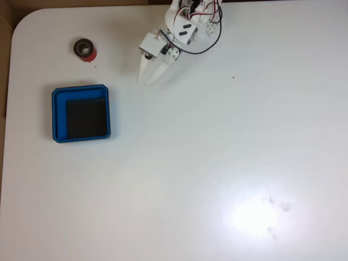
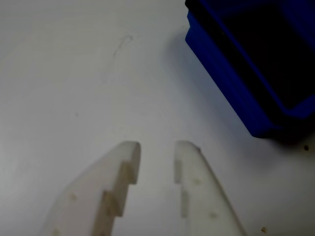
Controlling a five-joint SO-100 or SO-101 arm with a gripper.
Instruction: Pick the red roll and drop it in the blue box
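White table [image 1: 217,163], red roll [image 1: 85,49], blue box [image 1: 81,113]

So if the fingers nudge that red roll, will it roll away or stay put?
The red roll stands on its flat end, ring top up, so a nudge would probably slide it. It looks small with a hollow core, so likely light. If tipped onto its curved side, it could roll.

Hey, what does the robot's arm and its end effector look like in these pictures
The arm is white plastic with black blocks on its joints and thin black and red cables looping beside it. Its end effector has two pale off-white tapering fingers with stepped notches on their inner faces. No markings can be read.
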